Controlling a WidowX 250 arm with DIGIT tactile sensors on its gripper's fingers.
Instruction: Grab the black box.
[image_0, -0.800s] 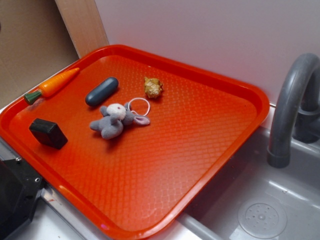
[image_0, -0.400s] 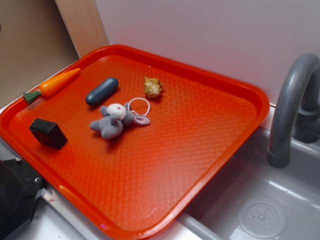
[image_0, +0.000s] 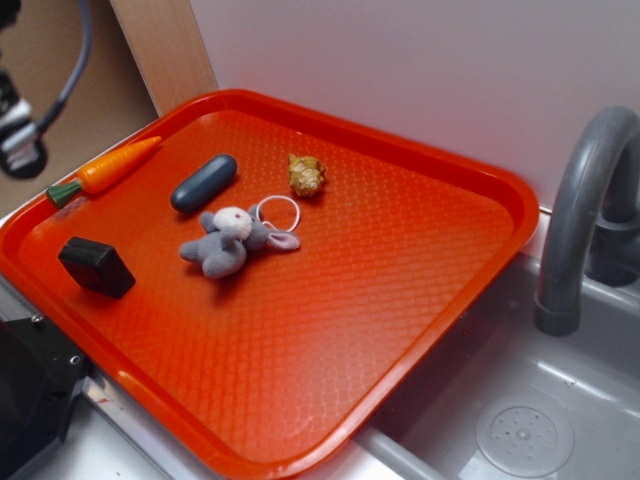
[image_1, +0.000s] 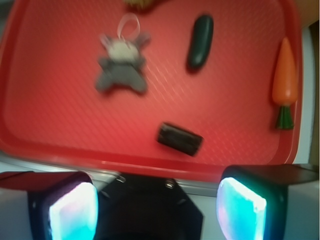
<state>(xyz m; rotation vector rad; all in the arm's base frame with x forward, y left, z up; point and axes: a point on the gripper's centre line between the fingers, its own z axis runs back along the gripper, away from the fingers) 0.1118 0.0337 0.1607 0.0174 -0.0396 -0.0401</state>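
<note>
The black box (image_0: 96, 266) lies flat near the front left corner of the orange tray (image_0: 420, 300). In the wrist view the black box (image_1: 180, 138) sits just inside the tray's near rim, ahead of my gripper (image_1: 157, 212). The gripper's jaws stand wide apart and hold nothing. Its glowing pads (image_1: 74, 212) hover high above the black robot base, short of the tray. In the exterior view only part of the arm (image_0: 18, 120) shows at the top left edge.
On the tray lie a grey plush bunny (image_0: 228, 241), a dark blue-grey capsule (image_0: 203, 182), a toy carrot (image_0: 105, 170) and a small golden shell-like object (image_0: 306, 174). A grey faucet (image_0: 580, 210) and sink (image_0: 520, 430) stand to the right. A white wall runs behind.
The arm has come into the exterior view at the top left edge; it was out of view before. The things on the tray have not moved.
</note>
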